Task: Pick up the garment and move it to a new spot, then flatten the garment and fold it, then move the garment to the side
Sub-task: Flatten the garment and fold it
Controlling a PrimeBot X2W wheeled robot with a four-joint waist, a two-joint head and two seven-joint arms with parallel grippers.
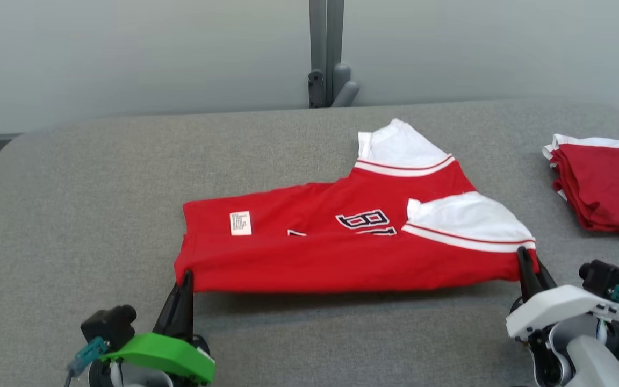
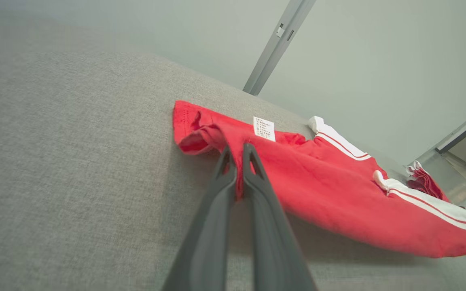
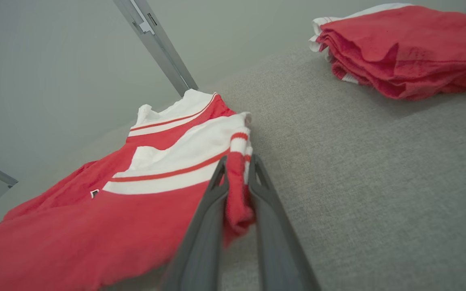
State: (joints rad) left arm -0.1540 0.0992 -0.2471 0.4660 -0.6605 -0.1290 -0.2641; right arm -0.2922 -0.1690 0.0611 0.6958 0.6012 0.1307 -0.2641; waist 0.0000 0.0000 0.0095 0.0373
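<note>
The garment (image 1: 342,242), a red jersey with white sleeves, striped trim, black lettering and a small white label, lies folded lengthwise on the grey table (image 1: 100,188). Its near edge is lifted and stretched between both grippers. My left gripper (image 1: 186,277) is shut on the near left corner; the left wrist view shows red cloth (image 2: 318,190) pinched between the dark fingers (image 2: 253,169). My right gripper (image 1: 524,258) is shut on the near right corner by the sleeve, with bunched red fabric (image 3: 95,226) clamped between its fingers (image 3: 217,182).
A stack of folded red-and-white garments (image 1: 605,185) sits at the table's right edge, also visible as a stack (image 3: 403,48) in the right wrist view. A grey post (image 1: 326,54) stands behind the table against the pale wall. Bare grey surface stretches to the left.
</note>
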